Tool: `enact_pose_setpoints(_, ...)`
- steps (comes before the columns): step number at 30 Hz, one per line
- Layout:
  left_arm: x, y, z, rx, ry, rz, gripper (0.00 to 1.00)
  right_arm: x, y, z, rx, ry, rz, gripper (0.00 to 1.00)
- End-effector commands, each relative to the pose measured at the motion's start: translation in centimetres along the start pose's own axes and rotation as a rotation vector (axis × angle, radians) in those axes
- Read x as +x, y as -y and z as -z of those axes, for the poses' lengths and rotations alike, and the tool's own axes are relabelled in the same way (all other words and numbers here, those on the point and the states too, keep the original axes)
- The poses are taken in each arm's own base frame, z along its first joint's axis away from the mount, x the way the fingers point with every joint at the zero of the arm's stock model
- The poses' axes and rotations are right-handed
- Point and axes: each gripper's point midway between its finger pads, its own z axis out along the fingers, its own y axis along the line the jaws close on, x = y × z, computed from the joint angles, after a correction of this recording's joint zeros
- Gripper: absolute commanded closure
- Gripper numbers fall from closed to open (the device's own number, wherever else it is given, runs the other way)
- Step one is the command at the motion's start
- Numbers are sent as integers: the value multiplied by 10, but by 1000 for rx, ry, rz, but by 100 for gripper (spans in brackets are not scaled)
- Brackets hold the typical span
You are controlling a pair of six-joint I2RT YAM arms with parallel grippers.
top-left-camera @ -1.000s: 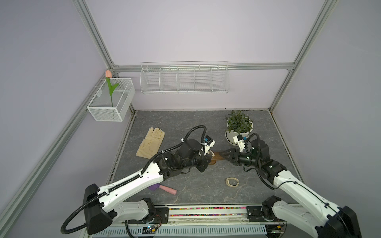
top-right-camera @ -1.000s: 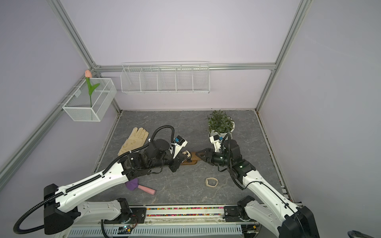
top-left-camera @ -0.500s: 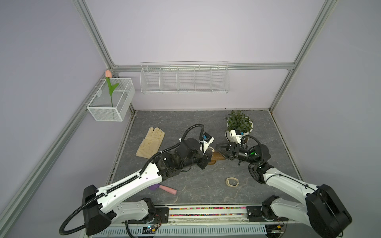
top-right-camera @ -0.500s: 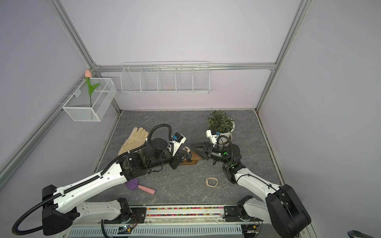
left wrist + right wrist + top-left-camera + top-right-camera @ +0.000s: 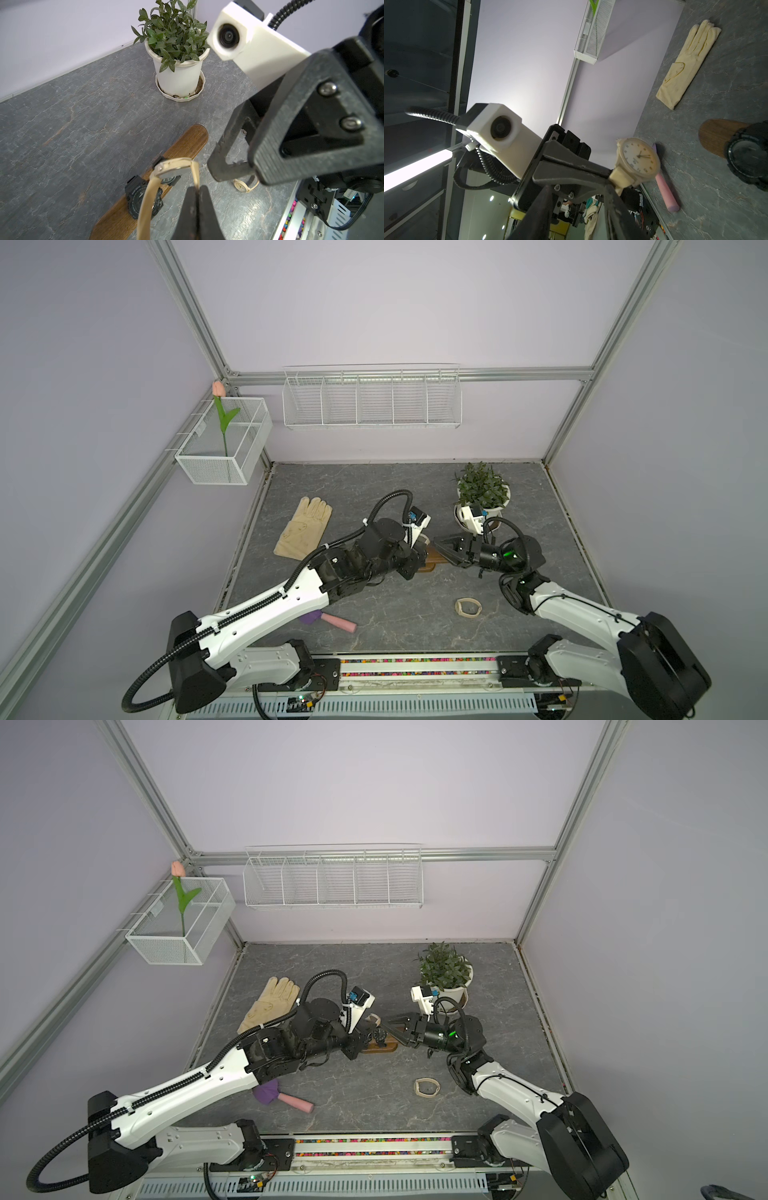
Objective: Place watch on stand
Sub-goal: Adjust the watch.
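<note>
The left gripper (image 5: 196, 190) clamps the strap of the cream watch (image 5: 638, 159), held just above the stand (image 5: 187, 143); the right gripper (image 5: 439, 548) gapes half-open beside it, seemingly empty; best steady the loop, then thread it over the bar's end.

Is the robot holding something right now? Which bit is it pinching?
Yes. The left gripper pinches the beige watch by its strap, right next to the face. The right gripper is open beside it, holding nothing.
</note>
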Motion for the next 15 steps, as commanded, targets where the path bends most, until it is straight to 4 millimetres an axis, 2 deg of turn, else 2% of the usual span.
enact_pose_setpoints(1, -16, -3, 1, -12, 48, -1, 100, 10, 7, 2, 35, -19, -22, 56)
enact_pose_setpoints(8, -19, 1, 4, 6, 60, 8, 100, 8, 9, -7, 36, -19, -17, 53)
enact_pose_setpoints(15, -18, 4, 6, 24, 59, 13, 100, -5, 11, -19, 23, -5, -8, 53)
